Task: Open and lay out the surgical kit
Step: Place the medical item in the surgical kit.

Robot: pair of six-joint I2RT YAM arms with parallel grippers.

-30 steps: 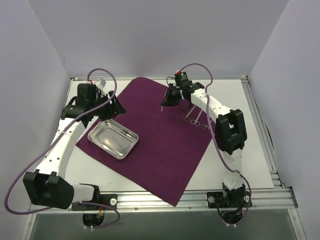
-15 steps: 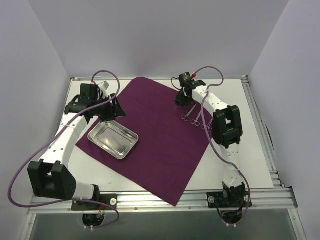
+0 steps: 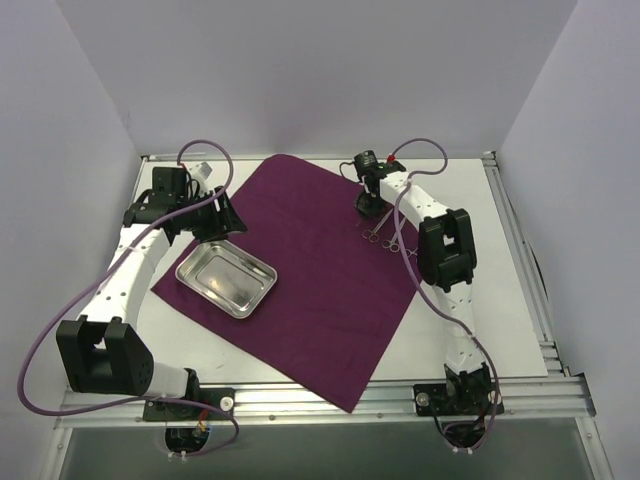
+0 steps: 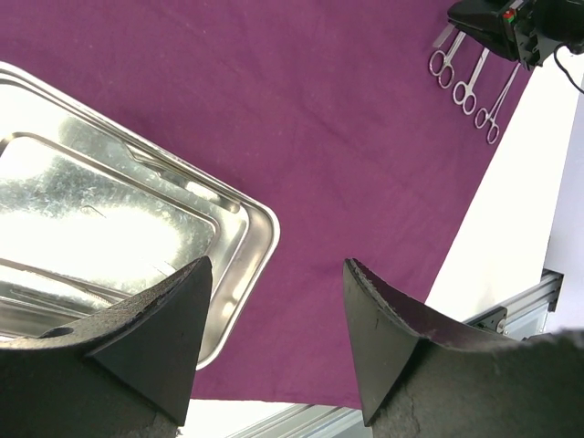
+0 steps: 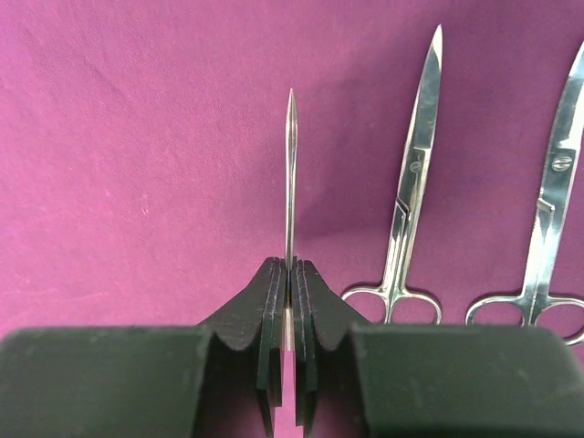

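The dark purple cloth (image 3: pixel 310 280) lies spread flat on the table. The steel tray (image 3: pixel 226 278) with a few thin metal instruments in it sits on its left part. Ring-handled instruments (image 3: pixel 388 238) lie in a row near the cloth's right edge. My right gripper (image 3: pixel 367 204) is at the far end of that row, shut on a thin metal instrument (image 5: pixel 290 164) seen edge-on, just above the cloth (image 5: pixel 137 182). Scissors (image 5: pixel 411 173) lie right beside it. My left gripper (image 4: pixel 278 265) is open and empty, above the cloth by the tray's (image 4: pixel 119 228) corner.
Bare white table (image 3: pixel 490 260) lies right of the cloth. An aluminium rail (image 3: pixel 330 398) runs along the near edge. A second pair of scissors (image 5: pixel 552 182) lies at the right of the right wrist view. White walls enclose the table.
My right gripper has moved right with the instrument to the far end of the instrument row. My left arm has hardly moved.
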